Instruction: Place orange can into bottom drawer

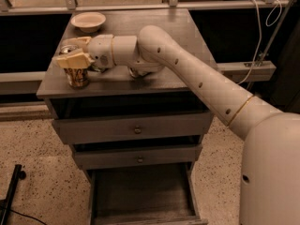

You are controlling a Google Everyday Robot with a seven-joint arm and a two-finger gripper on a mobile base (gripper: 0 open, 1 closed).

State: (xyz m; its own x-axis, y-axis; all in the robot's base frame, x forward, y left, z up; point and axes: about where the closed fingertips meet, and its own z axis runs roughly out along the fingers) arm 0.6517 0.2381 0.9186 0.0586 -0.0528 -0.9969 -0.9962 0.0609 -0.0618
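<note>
The orange can [77, 76] stands upright on the cabinet top [154, 32], near its front left corner. My gripper [74, 52] reaches in from the right at the can's upper part. One finger [72, 60] lies across the can's front and the other [78, 41] is behind its silver top, so the can is held between them. The can's base rests on the wood. The bottom drawer [140, 193] is pulled open below, and its plain wooden inside shows nothing in it.
A pale bowl [88, 20] sits at the back left of the cabinet top. A small crumpled object [136, 72] lies mostly hidden under my arm. The two upper drawers [136, 129] are shut. A rail and cables run behind the cabinet.
</note>
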